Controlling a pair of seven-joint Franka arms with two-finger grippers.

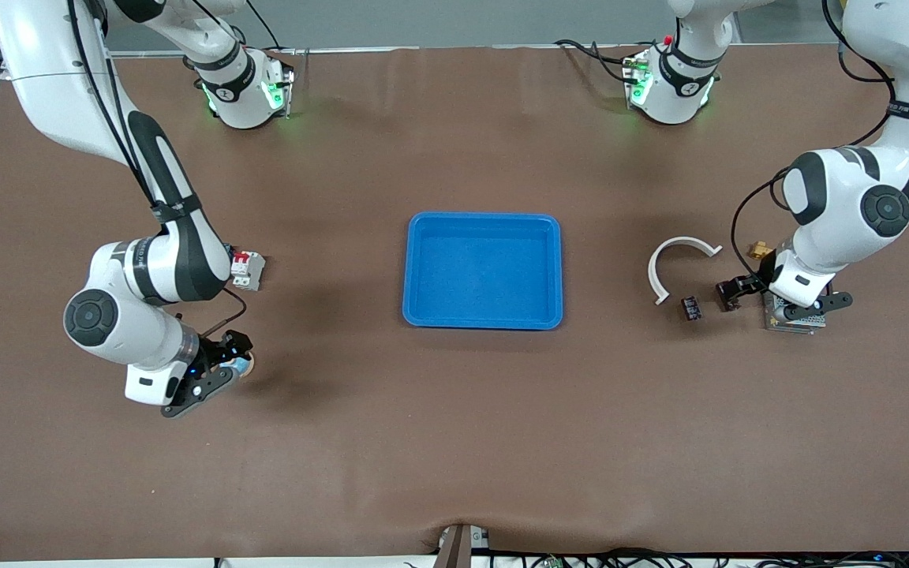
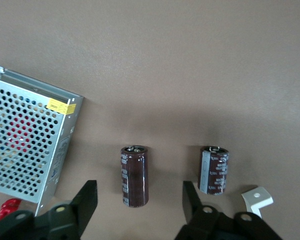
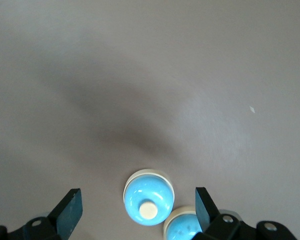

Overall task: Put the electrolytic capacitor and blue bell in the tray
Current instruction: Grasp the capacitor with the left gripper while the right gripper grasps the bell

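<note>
The blue tray [image 1: 483,270] lies at the table's middle, with nothing in it. My left gripper [image 1: 732,298] is closing low over a dark brown electrolytic capacitor [image 2: 134,176] that lies between its fingers [image 2: 87,200], untouched. A second capacitor [image 2: 213,170] lies just outside them and also shows in the front view [image 1: 691,308]. My right gripper [image 1: 227,364] is open low over a blue bell [image 3: 149,197], which sits between its fingers [image 3: 70,210]. A second blue bell [image 3: 182,227] touches the first. One bell shows partly in the front view [image 1: 244,364].
A perforated metal box [image 1: 798,317] lies under the left wrist, beside the capacitors [image 2: 27,132]. A white curved piece [image 1: 679,264] and a small brass part [image 1: 760,251] lie nearby. A red-and-white breaker [image 1: 248,270] sits by the right arm.
</note>
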